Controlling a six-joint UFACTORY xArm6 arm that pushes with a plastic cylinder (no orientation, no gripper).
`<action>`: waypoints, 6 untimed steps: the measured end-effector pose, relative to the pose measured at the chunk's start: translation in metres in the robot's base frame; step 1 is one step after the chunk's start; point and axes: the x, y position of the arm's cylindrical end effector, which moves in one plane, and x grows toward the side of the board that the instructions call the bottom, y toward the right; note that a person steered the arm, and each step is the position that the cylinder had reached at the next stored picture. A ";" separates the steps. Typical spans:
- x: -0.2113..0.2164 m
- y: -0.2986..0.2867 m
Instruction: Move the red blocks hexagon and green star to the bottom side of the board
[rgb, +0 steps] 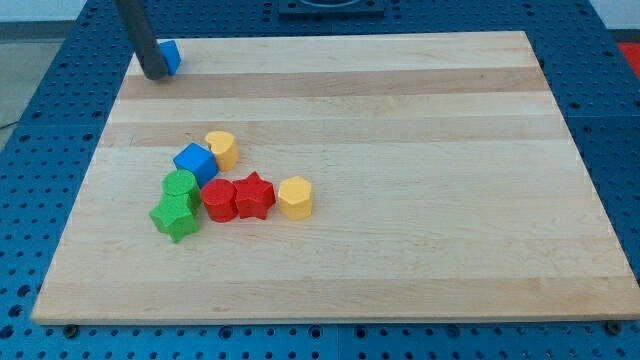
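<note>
The red hexagon (218, 200) sits left of centre on the wooden board (420, 150), touching a red star (254, 196) on its right. The green star (175, 217) lies at the view's lower left of the cluster, below a green round block (181, 187). My tip (155, 73) is at the board's top left corner, far above the cluster, touching a small blue block (171, 56) beside it.
A blue cube (195, 162) and a yellow heart-shaped block (221, 149) sit at the top of the cluster. A yellow hexagon (295, 197) stands just right of the red star. Blue pegboard surrounds the board.
</note>
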 end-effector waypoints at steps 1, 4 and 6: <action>-0.005 0.011; 0.073 0.011; 0.148 0.009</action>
